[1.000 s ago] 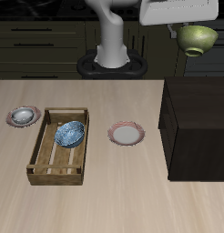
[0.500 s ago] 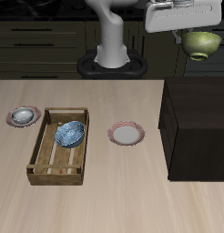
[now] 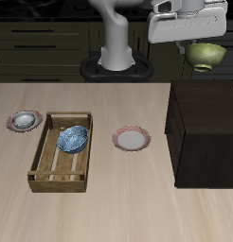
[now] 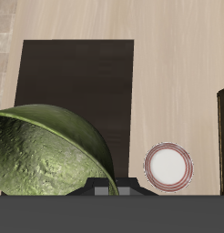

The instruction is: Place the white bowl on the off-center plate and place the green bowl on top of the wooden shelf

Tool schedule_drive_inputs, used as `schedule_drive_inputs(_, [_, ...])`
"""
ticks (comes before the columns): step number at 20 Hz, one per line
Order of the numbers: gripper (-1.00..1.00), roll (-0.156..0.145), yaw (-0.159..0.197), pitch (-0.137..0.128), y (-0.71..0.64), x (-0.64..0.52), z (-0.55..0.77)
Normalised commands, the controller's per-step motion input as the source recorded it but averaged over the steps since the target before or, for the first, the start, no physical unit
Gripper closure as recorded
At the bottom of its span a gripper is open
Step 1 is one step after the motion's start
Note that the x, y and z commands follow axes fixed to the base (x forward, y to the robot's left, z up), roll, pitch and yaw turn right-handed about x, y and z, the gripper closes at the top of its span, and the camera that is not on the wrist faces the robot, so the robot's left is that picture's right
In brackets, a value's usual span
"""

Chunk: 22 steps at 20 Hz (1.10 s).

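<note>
The green bowl (image 3: 206, 56) hangs in the air above the back part of the wooden shelf (image 3: 204, 130), with my gripper (image 3: 205, 43) shut on its rim. In the wrist view the green bowl (image 4: 48, 151) fills the foreground, tilted, and the dark flat top of the wooden shelf (image 4: 79, 80) lies below it. The white bowl (image 3: 25, 119) sits on the off-center plate (image 3: 11, 122), beyond the far end of the crate from the shelf.
A light-wood slatted crate (image 3: 39, 161) holds a blue-patterned bowl (image 3: 74, 139). A second red-rimmed plate (image 3: 132, 140) lies bare between crate and shelf, and the wrist view shows this plate (image 4: 168, 165) too. Dark cabinets stand behind the table.
My gripper has come down with the green bowl, closer to the top of the wooden shelf. Nothing on the table has moved.
</note>
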Motion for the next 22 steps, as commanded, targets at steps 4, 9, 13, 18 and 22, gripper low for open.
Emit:
schedule_drive_inputs(4, [1.00,0.020,0.020,0.037,0.09,-0.02,-0.24])
schedule_drive_inputs(9, [1.00,0.013,0.027,0.040,0.03,-0.05,-0.29])
schedule_drive_inputs(13, [1.00,0.015,0.030,0.034,0.04,-0.07,-0.23])
schedule_drive_inputs(18, [1.00,0.033,0.048,0.045,0.12,-0.12,-0.28])
schedule_drive_inputs(22, [-1.00,0.027,0.051,-0.007,0.08,-0.10,-0.08])
